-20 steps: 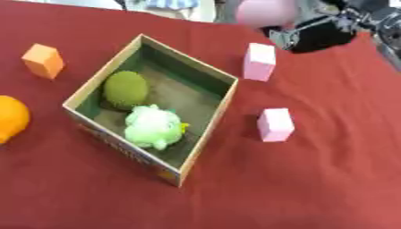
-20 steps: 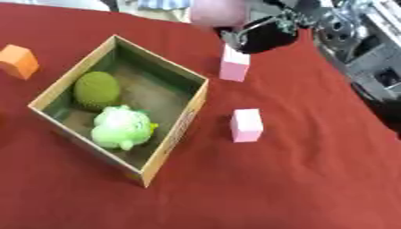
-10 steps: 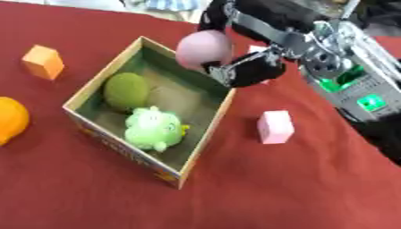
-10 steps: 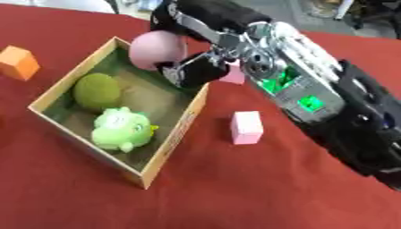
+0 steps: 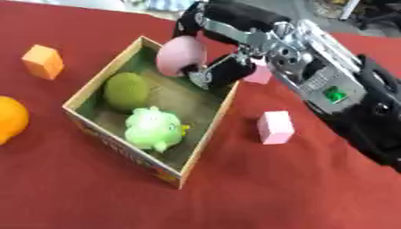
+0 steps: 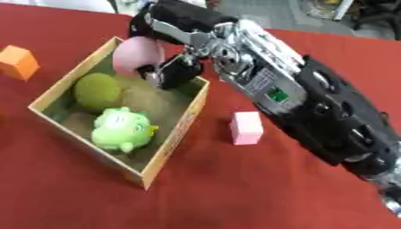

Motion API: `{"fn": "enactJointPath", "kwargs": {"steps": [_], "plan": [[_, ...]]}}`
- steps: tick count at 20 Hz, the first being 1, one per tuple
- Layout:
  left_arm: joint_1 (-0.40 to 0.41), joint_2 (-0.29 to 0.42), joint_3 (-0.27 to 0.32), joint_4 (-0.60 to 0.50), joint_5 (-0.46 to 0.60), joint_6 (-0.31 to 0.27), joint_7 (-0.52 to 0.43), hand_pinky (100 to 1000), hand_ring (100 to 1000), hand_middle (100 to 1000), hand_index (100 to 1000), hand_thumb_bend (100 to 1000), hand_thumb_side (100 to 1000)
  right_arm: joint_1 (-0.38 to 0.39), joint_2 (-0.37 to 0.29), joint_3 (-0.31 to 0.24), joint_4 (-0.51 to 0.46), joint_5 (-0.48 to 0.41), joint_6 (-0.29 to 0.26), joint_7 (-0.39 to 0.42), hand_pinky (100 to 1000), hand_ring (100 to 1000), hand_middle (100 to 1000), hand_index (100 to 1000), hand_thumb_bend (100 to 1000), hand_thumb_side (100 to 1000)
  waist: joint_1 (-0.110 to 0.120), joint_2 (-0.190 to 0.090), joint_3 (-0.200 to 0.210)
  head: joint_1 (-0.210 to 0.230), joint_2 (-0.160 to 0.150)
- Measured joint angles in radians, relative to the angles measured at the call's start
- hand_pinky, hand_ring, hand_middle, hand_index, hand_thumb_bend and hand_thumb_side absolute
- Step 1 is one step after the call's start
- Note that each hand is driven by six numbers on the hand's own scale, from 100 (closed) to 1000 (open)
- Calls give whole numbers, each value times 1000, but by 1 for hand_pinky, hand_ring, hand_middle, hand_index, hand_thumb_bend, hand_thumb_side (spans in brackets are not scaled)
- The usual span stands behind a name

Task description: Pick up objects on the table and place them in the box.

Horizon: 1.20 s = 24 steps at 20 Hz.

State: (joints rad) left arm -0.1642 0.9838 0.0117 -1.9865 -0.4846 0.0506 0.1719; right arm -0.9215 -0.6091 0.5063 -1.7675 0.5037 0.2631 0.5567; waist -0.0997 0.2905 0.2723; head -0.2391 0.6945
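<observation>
My right hand (image 5: 213, 68) reaches over the far end of the cardboard box (image 5: 205, 129), shut on a pink ball (image 5: 181, 55) that hangs above the box's inside. In the box lie a dark green ball (image 5: 128, 91) and a light green plush toy (image 5: 154, 129). On the red cloth sit a pink cube (image 5: 275, 127) right of the box, another pink block (image 5: 260, 76) partly hidden behind my arm, an orange cube (image 5: 43, 61) at the left and an orange fruit (image 5: 11, 119) at the left edge. My left hand shows in no view.
My right forearm (image 6: 313, 112) crosses the right half of the table from the lower right. The red tablecloth (image 5: 258, 188) stretches open in front of the box. Clutter lies past the table's far edge.
My right hand has carried the pink ball from the far right of the table leftward and down to above the box. The camera has not shifted.
</observation>
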Motion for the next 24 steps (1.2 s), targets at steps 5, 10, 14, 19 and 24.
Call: {"fn": "enactJointPath", "kwargs": {"steps": [5, 10, 14, 19, 24], "plan": [[-3, 0, -1, 0, 1, -1, -1, 834, 747, 732, 872, 551, 843, -42, 20, -2, 74, 5, -90, 103, 879, 892, 818, 893, 201, 339, -1, 0, -2, 0, 8], [-4, 0, -1, 0, 2, 0, -2, 835, 748, 732, 872, 553, 841, -57, 31, -23, 103, 37, -134, 150, 907, 929, 853, 927, 239, 498, -1, 0, -4, 0, 9], [-4, 0, -1, 0, 3, 1, -3, 835, 748, 732, 872, 554, 841, -61, 33, -38, 104, 57, -137, 152, 909, 930, 854, 928, 242, 504, -1, 0, -6, 0, 9], [-4, 0, -1, 0, 4, 1, -4, 835, 748, 731, 872, 552, 842, -63, 33, -50, 101, 64, -134, 149, 903, 918, 836, 923, 240, 462, -1, 0, -8, 0, 9], [-3, 0, -1, 0, 4, 1, -4, 835, 749, 731, 872, 550, 843, -43, 19, -87, 61, 46, -114, 117, 887, 898, 818, 913, 241, 406, -1, 0, -11, 0, 9]]}}
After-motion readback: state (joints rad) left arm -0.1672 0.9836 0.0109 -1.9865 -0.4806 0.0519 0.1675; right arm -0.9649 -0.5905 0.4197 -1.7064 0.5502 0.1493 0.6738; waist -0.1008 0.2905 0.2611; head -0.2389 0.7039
